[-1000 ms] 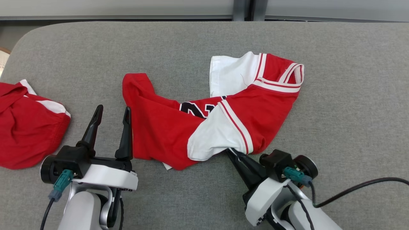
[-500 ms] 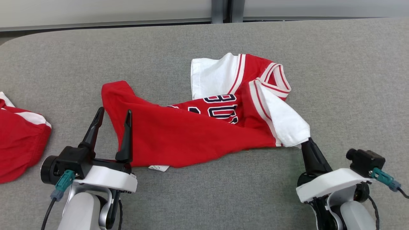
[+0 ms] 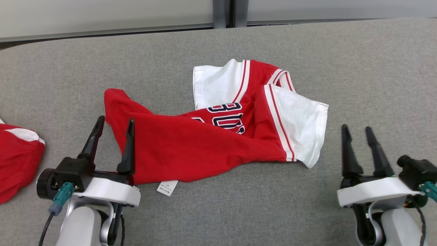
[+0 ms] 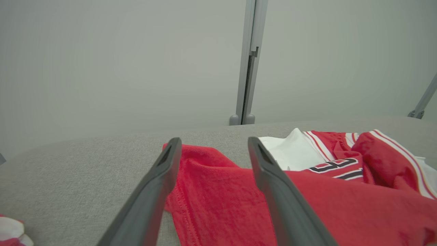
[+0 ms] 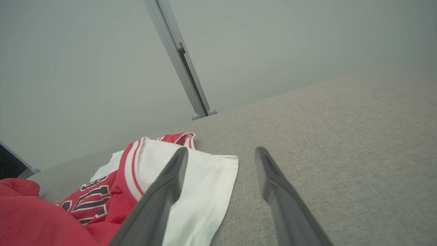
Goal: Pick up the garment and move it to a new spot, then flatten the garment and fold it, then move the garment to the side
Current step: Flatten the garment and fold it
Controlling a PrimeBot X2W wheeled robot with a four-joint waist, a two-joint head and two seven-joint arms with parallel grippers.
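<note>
Jersey (image 3: 205, 150) lies crumpled mid-desk (image 3: 375, 68), red body to the left, white sleeve (image 3: 300, 123) to the right, label (image 3: 167, 188) poking out at the near hem. Left end effector (image 3: 116, 119) released, empty, one finger over the jersey's red edge. Right end effector (image 3: 356, 127) released, empty, near the sleeve, not touching. Second red garment (image 3: 17, 160) at far left

Center frame, dark block letters on the red jersey (image 3: 205, 147), half-creased, not readable; lower down, white care tag (image 3: 167, 188), print too small.
</note>
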